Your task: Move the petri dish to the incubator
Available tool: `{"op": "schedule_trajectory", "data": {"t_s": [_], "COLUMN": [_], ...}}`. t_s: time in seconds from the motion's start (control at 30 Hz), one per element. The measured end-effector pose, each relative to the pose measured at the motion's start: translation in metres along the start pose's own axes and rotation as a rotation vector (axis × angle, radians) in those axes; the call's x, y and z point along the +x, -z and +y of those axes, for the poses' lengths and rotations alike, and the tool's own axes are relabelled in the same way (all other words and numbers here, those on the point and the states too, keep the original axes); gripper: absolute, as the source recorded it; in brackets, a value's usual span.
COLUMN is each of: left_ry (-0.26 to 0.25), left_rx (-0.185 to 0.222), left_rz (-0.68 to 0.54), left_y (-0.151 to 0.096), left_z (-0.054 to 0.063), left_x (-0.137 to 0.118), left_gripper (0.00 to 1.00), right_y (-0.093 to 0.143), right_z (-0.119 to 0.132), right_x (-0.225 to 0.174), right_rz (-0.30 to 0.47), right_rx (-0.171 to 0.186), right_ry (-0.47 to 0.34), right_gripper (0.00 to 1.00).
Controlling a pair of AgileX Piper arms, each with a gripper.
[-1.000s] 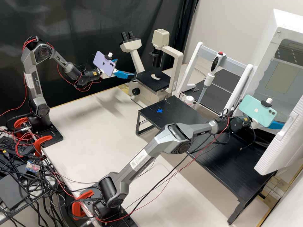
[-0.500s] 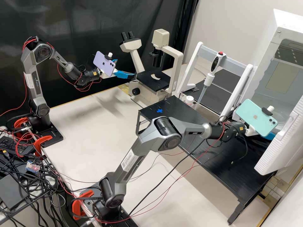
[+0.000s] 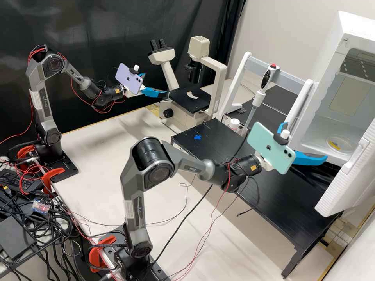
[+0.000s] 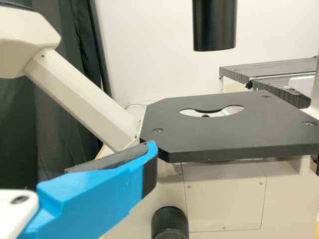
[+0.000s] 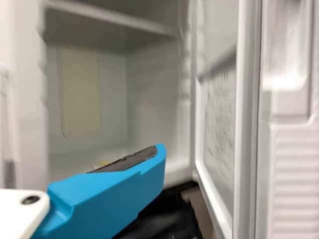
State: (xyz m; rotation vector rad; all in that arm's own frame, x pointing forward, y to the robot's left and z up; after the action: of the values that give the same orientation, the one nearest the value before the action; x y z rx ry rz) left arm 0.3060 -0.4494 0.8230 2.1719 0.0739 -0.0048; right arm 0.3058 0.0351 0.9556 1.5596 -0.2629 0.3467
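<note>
The petri dish (image 3: 338, 144), clear and round with a yellow patch, rests on the floor of the white incubator (image 3: 318, 133). My right gripper (image 3: 307, 141) stands open outside the incubator's opening, to the left of the dish and apart from it. In the right wrist view, one finger of my right gripper (image 5: 152, 162) partly covers the petri dish (image 5: 100, 163) inside the incubator (image 5: 112, 137). At the back left, my left gripper (image 3: 156, 83) is open beside the microscope. The left wrist view has one finger of my left gripper (image 4: 144, 162) near the stage.
The incubator door (image 3: 347, 175) hangs open on the right. A black raised table (image 3: 269, 187) stands before the incubator. Behind it are a white rack (image 3: 244, 72) and a pipette (image 3: 259, 95); the microscope (image 3: 187, 99) is at the back.
My right arm has drawn back leftward from the incubator, and its gripper now stands outside with its fingers apart. The petri dish has come into sight inside. The left arm has stayed still.
</note>
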Motion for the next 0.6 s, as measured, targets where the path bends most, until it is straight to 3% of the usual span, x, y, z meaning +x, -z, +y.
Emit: {"op": "schedule_trajectory", "data": {"t_s": [0.23,0.4,0.6], "left_ry": [0.000,0.000,0.000], "left_rx": [0.000,0.000,0.000], "left_rz": [0.000,0.000,0.000], "left_y": [0.000,0.000,0.000], "left_z": [0.000,0.000,0.000], "left_x": [0.000,0.000,0.000], "left_gripper": [1.00,1.00,1.00], "right_y": [0.027,0.041,0.046], "right_z": [-0.015,-0.031,-0.050], "right_x": [-0.070,-0.109,-0.130], "right_rz": [0.154,0.261,0.296], "right_rx": [0.020,0.054,0.089], "right_ry": [-0.001,0.071,0.167], "right_gripper": [1.00,1.00,1.00]}}
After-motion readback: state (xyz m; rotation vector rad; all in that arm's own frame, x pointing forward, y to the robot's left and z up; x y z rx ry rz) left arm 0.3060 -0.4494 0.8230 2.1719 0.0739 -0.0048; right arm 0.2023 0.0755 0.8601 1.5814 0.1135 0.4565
